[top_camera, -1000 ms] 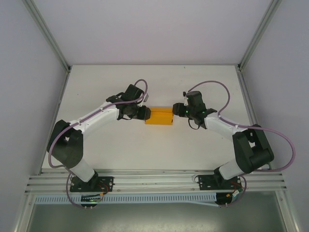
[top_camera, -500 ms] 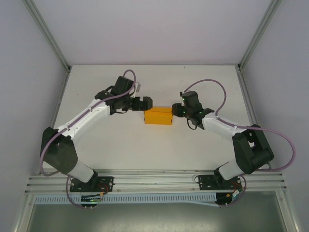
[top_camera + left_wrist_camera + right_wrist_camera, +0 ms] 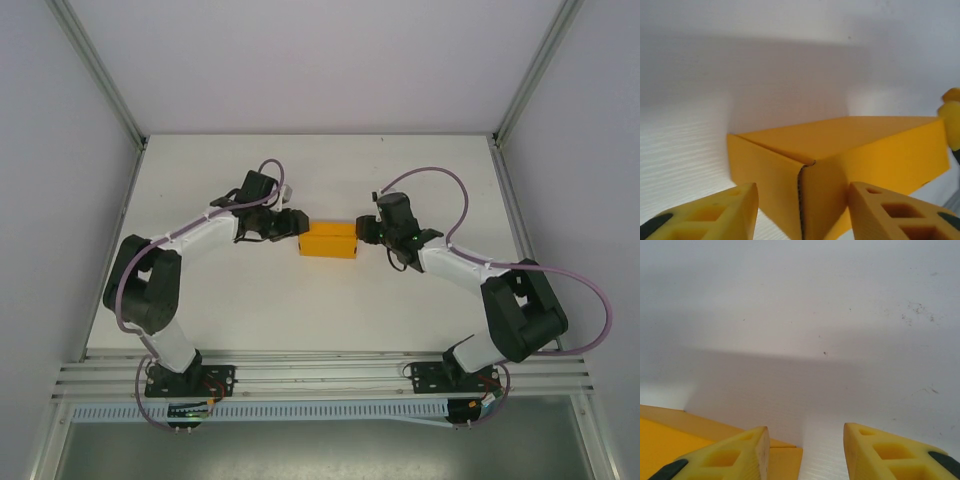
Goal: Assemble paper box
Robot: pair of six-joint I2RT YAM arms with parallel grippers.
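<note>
- We see the box (image 3: 330, 240), orange-yellow and folded into a rectangular shape, lying on the white table (image 3: 330, 320) between the two grippers.
- The left gripper (image 3: 296, 225) is at its left end, fingers (image 3: 725, 210) apart, with a box corner between them; we cannot tell if they touch it.
- The right gripper (image 3: 366, 230) is at the right end, fingers (image 3: 890, 452) apart, with a box corner partly between them.

The paper box (image 3: 330, 240) was plain orange-yellow with no print, and its shaded end face was a deeper amber. The worktop (image 3: 320, 310) was white, finely ribbed, with a few dark specks. The left arm (image 3: 200, 235) and right arm (image 3: 460, 262) were white with black joints and purple cables (image 3: 430, 172). The left claw (image 3: 802, 200) and right claw (image 3: 805, 445) had yellow fingers (image 3: 890, 450) with black patches.
</note>
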